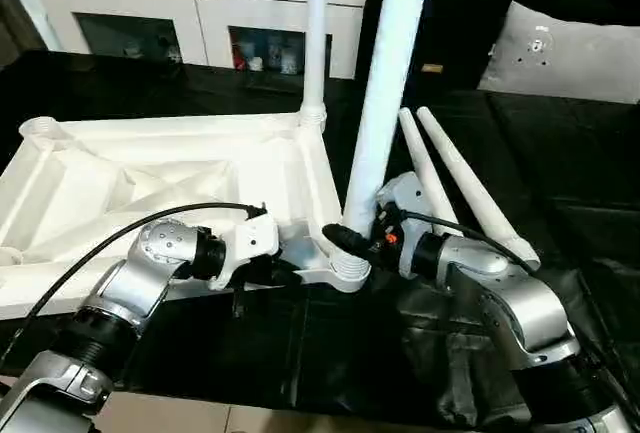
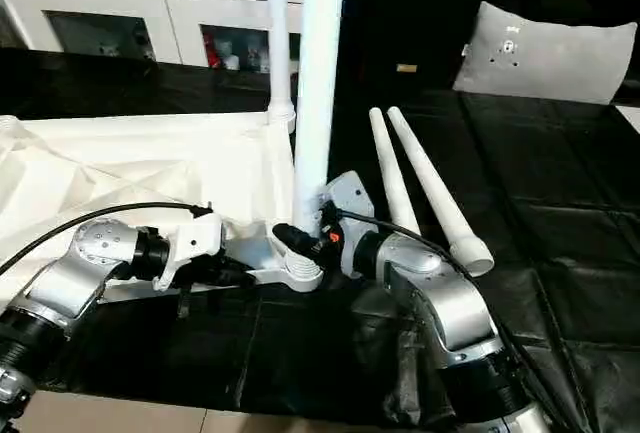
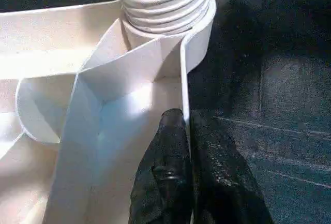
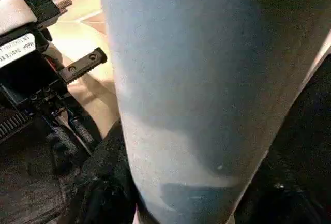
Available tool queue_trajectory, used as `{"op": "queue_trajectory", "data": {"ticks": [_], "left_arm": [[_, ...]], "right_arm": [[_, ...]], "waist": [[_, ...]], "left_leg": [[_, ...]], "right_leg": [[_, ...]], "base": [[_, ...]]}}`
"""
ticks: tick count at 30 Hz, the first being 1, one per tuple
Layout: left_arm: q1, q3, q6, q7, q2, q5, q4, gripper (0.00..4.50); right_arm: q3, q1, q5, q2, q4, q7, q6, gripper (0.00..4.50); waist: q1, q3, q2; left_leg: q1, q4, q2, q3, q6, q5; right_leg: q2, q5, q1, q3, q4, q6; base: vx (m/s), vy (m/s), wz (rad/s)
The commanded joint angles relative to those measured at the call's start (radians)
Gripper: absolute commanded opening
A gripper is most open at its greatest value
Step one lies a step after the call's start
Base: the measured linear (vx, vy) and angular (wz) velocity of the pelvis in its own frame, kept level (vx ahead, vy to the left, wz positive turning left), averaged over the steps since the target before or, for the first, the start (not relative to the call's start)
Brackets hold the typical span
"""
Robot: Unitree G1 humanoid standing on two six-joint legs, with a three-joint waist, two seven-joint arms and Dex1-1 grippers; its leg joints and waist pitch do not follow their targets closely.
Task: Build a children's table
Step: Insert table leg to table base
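white tabletop [image 1: 170,188] lies upside down on the black table [image 1: 560,173]; two legs stand upright in its corner sockets. right claw [image 1: 350,238] grips the near leg [image 1: 385,83]; left claw [image 3: 186,131] pinches the rim. two spare legs [image 1: 455,178] lie beside.

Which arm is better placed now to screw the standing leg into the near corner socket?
The right. Its right gripper already grips the near leg just above the socket, while the left gripper is pinching the tabletop rim, steadying it.
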Motion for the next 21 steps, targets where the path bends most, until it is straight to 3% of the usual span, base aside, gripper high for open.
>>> {"op": "queue_trajectory", "data": {"ticks": [1,11,12,17,18,21], "left_arm": [[-0.008,-0.01,-0.044,-0.025,-0.006,-0.009,-0.047,0.0],[-0.008,-0.007,-0.04,-0.037,-0.001,-0.011,-0.063,0.0],[-0.008,0.0,-0.037,-0.031,-0.001,-0.01,-0.057,0.0],[-0.012,0.004,-0.045,-0.021,0.004,-0.001,-0.036,0.0],[-0.012,0.005,-0.046,-0.02,0.005,0.0,-0.033,0.0],[-0.013,0.011,-0.041,-0.016,0.001,-0.006,-0.03,0.0]], "right_arm": [[0.035,0.007,-0.017,-0.003,0.04,0.018,0.011,1.9],[0.002,-0.01,-0.004,0.015,0.102,0.022,-0.01,1.9],[-0.042,0.002,0.034,0.037,0.107,0.015,-0.005,1.9],[-0.101,0.049,0.095,0.066,0.095,0.006,0.007,1.9],[-0.115,0.067,0.107,0.078,0.094,-0.002,0.003,1.9],[-0.145,0.117,0.11,0.112,0.106,-0.042,-0.043,1.9]], "waist": [[0.003,-0.059,-0.001],[0.004,-0.062,-0.003],[0.003,-0.063,-0.003],[0.007,-0.064,-0.002],[0.008,-0.063,0.005],[0.01,-0.063,0.007]], "left_leg": [[-0.001,-0.066,0.051,-0.003,0.031,-0.007],[0.0,-0.066,0.051,-0.004,0.026,-0.007],[0.0,-0.066,0.052,-0.004,0.028,-0.005],[0.0,-0.066,0.052,-0.003,0.037,0.005],[0.001,-0.066,0.053,-0.003,0.035,-0.004],[0.003,-0.069,0.053,-0.004,0.018,-0.027]], "right_leg": [[-0.094,0.025,0.058,0.055,-0.06,-0.227],[-0.093,0.062,0.059,0.055,-0.056,-0.24],[-0.094,0.069,0.058,0.055,-0.055,-0.243],[-0.095,0.093,0.06,0.055,-0.054,-0.249],[-0.095,0.088,0.056,0.055,-0.057,-0.25],[-0.095,0.056,0.057,0.053,-0.058,-0.248]], "base": [[0.0,0.0,0.0],[0.0,0.0,0.0],[0.0,0.0,0.0],[0.0,0.0,0.0],[0.0,0.0,0.0],[0.0,0.0,0.0]]}}
